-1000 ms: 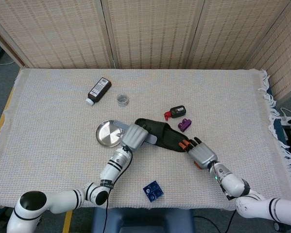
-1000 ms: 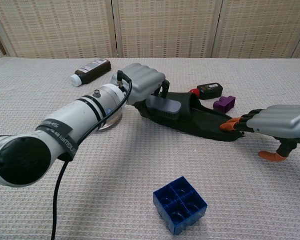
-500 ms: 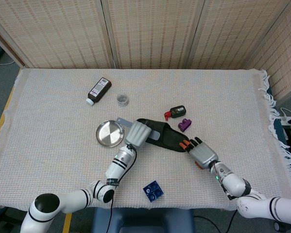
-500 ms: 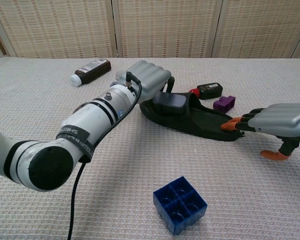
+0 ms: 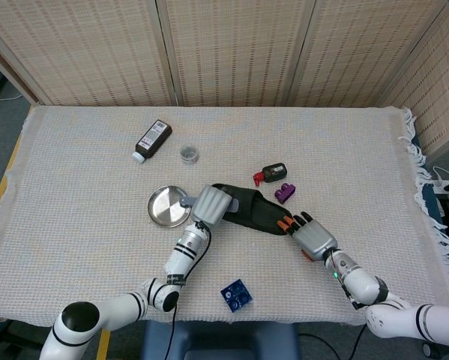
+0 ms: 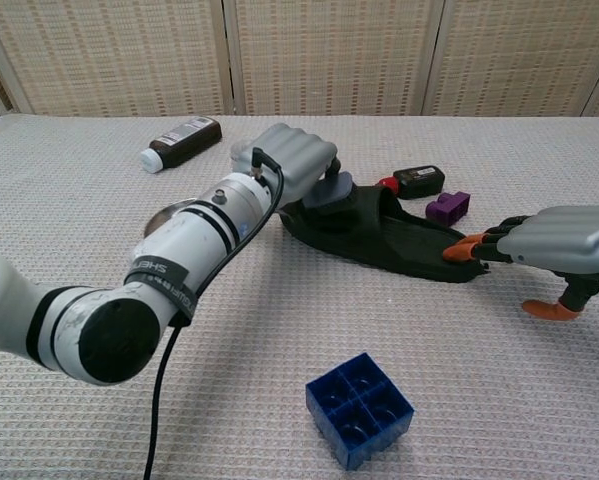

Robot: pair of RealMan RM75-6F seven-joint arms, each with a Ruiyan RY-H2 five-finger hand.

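Note:
A black slipper (image 5: 252, 211) (image 6: 404, 238) lies in the middle of the cloth-covered table. My left hand (image 5: 211, 204) (image 6: 295, 160) sits over its left end with the fingers curled in. A flat grey piece (image 6: 329, 191) presses on the strap there, and the hand grips that piece. My right hand (image 5: 311, 235) (image 6: 557, 243) is at the slipper's right end, fingers stretched out and apart. Its orange fingertips (image 6: 462, 250) touch the sole's edge, and it holds nothing.
A round metal plate (image 5: 165, 208) (image 6: 169, 211) lies just left of my left hand. A brown bottle (image 5: 152, 139) (image 6: 182, 143) and a small clear jar (image 5: 189, 154) lie behind. A black-and-red gadget (image 5: 272, 173) (image 6: 416, 181) and a purple block (image 5: 285, 193) (image 6: 447, 207) sit beyond the slipper. A blue block (image 5: 236, 294) (image 6: 359, 408) lies near the front edge.
My left hand has rolled over the slipper's left end; the grey pad that lay flat on the strap now shows only as a tip. The slipper and right hand have barely moved.

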